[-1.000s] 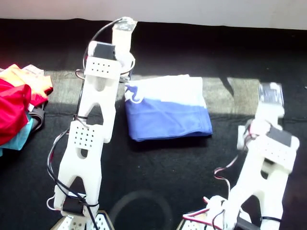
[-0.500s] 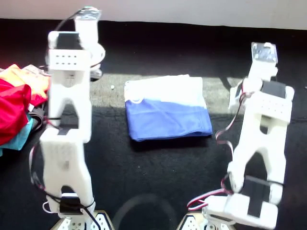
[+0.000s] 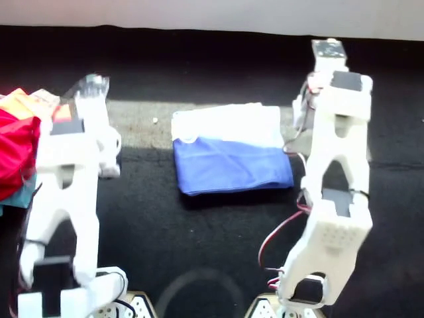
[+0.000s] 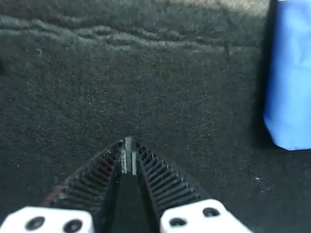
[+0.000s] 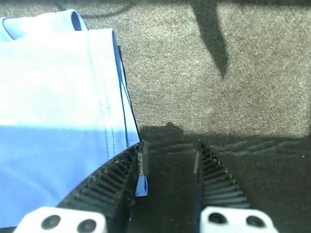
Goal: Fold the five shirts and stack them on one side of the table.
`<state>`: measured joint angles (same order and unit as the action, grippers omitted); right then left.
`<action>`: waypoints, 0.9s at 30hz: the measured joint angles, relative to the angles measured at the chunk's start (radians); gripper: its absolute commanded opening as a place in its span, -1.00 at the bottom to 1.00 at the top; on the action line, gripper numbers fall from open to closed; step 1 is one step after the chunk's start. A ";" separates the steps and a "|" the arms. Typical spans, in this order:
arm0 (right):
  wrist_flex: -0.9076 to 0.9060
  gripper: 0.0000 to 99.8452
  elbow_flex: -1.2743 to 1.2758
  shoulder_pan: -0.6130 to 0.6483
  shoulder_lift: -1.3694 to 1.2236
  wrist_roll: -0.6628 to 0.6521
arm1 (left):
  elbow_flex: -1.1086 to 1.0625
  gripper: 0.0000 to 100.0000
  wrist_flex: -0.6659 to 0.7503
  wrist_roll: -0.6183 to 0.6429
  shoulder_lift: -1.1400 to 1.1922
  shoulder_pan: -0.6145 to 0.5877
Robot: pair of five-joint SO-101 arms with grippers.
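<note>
Pointing down at the black cloth (image 4: 146,73), my left gripper (image 4: 127,148) has its jaws pressed together and holds nothing. The folded blue shirt (image 3: 232,149) lies off to its right, apart from it. My right gripper (image 5: 170,162) sits at that shirt's right edge, its jaws a narrow way apart and holding nothing. One finger (image 5: 112,179) is just beside the shirt's hem; I cannot tell whether it touches. The shirt lies flat in the middle of the table, its far half in a sunlit band and its near half in shade. At the table's left edge lies a crumpled pile of shirts (image 3: 16,139), red and orange on top with some teal beneath.
</note>
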<state>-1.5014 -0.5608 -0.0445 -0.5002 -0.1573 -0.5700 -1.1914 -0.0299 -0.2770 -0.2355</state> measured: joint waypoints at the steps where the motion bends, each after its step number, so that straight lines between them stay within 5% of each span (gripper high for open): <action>1: -0.011 -0.68 -0.035 0.008 -0.031 0.000 | -0.084 -0.98 0.057 0.000 -0.026 -0.009; 12: -0.081 -0.51 -0.331 0.100 -0.285 0.000 | -0.450 -0.98 0.439 -0.175 -0.043 -0.040; 20: -0.081 -0.51 -0.462 0.140 -0.416 0.000 | -0.456 -0.98 0.482 -0.186 -0.015 -0.040; 27: -0.081 -0.94 -0.557 0.140 -0.519 -0.080 | -0.456 -0.98 0.482 -0.153 -0.015 -0.040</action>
<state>-1.5827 -1.1178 0.0951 -1.0188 -0.2371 -1.0257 -0.7096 -0.1834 -0.2923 -0.2754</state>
